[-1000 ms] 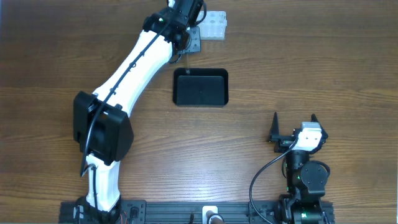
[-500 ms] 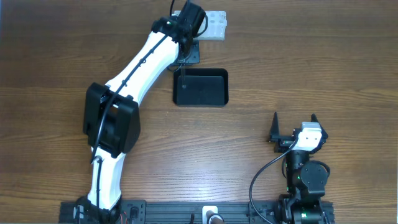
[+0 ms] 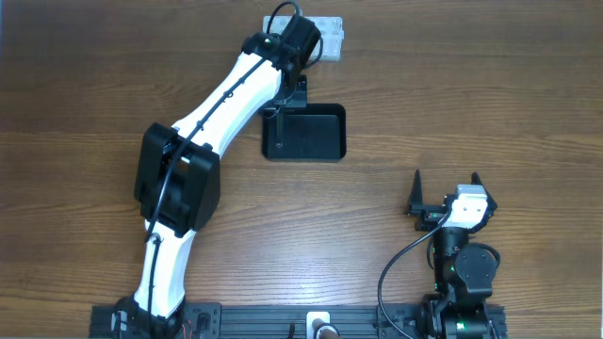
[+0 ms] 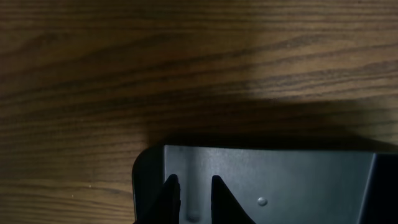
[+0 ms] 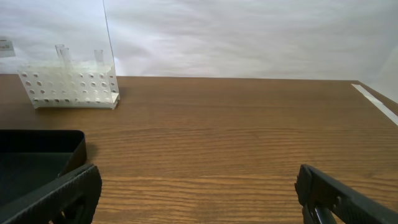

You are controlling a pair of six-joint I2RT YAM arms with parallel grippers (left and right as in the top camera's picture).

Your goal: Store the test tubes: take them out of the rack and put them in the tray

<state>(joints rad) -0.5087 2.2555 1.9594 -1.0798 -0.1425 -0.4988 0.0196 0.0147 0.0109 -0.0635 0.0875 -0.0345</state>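
**Top and wrist views.** The left arm reaches up the table [image 3: 490, 85] to the far-left corner of the black tray [image 3: 320, 141]. The left gripper [image 3: 283, 105] hangs over that corner. In the left wrist view, its fingers [image 4: 169, 196] stand a narrow gap apart on a clear tube [image 4: 191, 208]. The tube shows there only as a pale streak with a rounded lower end. The top view shows the tube [image 3: 279, 127] as a thin line along the tray's left wall. The lower end lies inside the tray [image 4: 280, 180]; whether it touches the floor cannot be told.

The white rack [image 3: 330, 38] stands just beyond the tray, near the table's far edge and apart from the tray. In the right wrist view, the rack [image 5: 68, 87] carries three racked tubes [image 5: 62, 53], all upright, with the tray's rim [image 5: 37, 133] nearer the camera.

The right gripper [image 3: 445, 188] is raised by its base, well apart from the tray. Its fingers are spread wide and hold nothing [image 5: 198, 177].
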